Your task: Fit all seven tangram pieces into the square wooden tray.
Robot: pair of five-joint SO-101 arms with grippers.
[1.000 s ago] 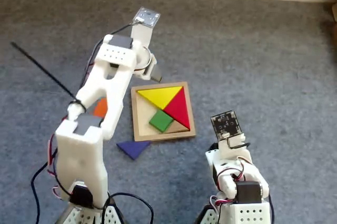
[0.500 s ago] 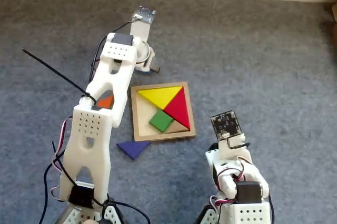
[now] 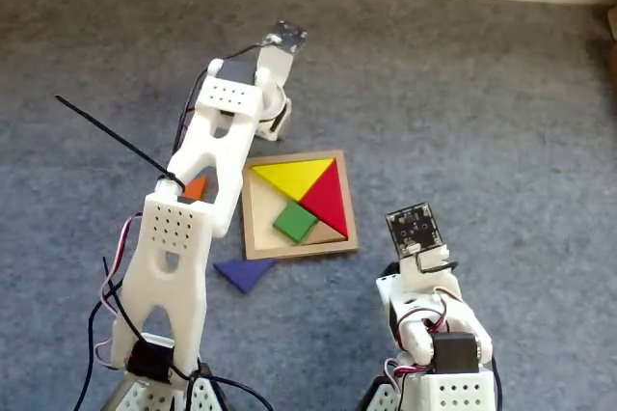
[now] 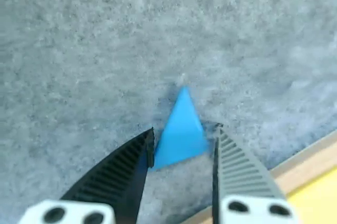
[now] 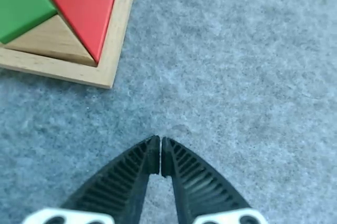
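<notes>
Nearest the bases, the right tool [image 5: 159, 155] is closed on nothing above the grey carpet [image 5: 253, 77]. Beyond, the tray [image 3: 247, 223] holds a yellow piece [image 3: 289, 178], a red piece [image 3: 326, 201] and a green piece [image 3: 295, 222]. An orange piece [image 3: 196, 185] is half hidden under the left arm. Farthest, the left tool [image 4: 184, 128] is spread wide astride a light blue triangle [image 4: 180, 139].

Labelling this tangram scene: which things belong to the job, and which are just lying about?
Job: wooden tray; yellow triangle, red triangle, green square in it; orange piece, dark blue triangle beside it; light blue triangle inside the open left gripper.
Lying about: thin black strip on the left arm; grey carpet.
</notes>
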